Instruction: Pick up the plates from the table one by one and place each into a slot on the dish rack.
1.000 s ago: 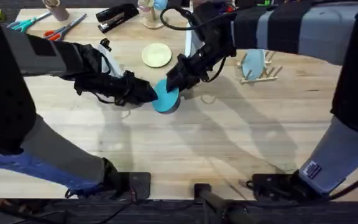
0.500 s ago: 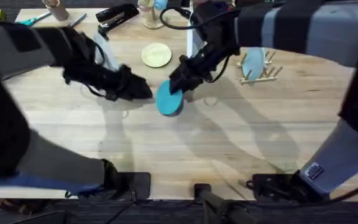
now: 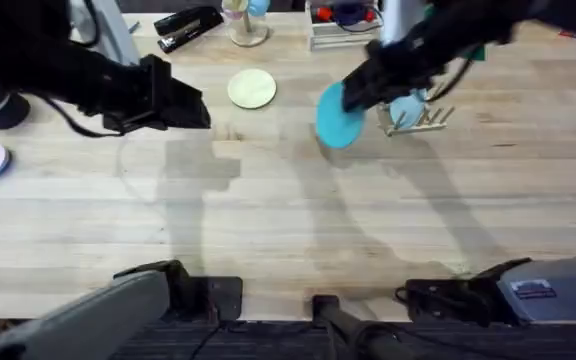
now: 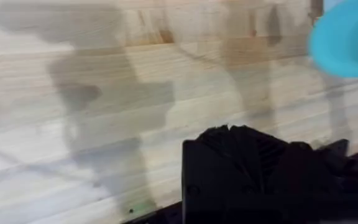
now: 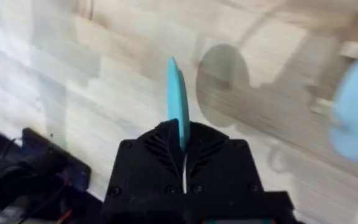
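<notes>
Closest to me, the right gripper (image 5: 182, 163) is clamped on the teal plate (image 3: 339, 117) by its edge, holding it upright just beside the dish rack (image 3: 418, 118), on the near-left side of it. A pale blue plate (image 3: 406, 104) already sits in there, so a sloppy angle could knock it. Farther left of the rack, the cream plate (image 3: 252, 88) lies flat on the table (image 3: 288, 220). The left gripper (image 3: 190, 104) is empty, and it's closed.

I see a teal-blue plate (image 3: 339, 116) against my black right gripper (image 3: 360, 92), and a cream-yellow plate (image 3: 252, 88) on the light, grained table (image 3: 288, 220). The dish rack (image 3: 420, 118) is pale wood, holding a paler blue plate (image 3: 405, 103).
</notes>
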You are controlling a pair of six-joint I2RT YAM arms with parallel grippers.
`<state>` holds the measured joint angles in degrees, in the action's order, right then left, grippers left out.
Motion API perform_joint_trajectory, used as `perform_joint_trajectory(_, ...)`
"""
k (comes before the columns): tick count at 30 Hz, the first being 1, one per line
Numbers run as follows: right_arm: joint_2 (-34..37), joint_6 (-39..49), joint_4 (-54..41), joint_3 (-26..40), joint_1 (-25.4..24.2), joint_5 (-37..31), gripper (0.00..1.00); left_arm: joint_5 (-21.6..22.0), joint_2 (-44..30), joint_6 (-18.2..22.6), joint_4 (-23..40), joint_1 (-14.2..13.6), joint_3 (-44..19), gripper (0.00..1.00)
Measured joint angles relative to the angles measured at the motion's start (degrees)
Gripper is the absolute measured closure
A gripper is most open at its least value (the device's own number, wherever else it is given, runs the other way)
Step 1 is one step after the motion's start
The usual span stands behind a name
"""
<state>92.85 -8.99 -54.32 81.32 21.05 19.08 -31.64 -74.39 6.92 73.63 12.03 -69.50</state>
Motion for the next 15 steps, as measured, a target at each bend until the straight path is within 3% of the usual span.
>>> perform_joint_trajectory(8,-11.6,3.5,-3.4,0.0,-8.5,-6.8,0.971,6.6,6.7,0.0,4.2,0.0,-1.1,0.961)
perform_joint_trajectory(15,-17.5,8.2,-7.3,0.0,-14.3,-14.2,0.971,10.7,8.6,0.1,5.7,0.0,-1.2,0.961)
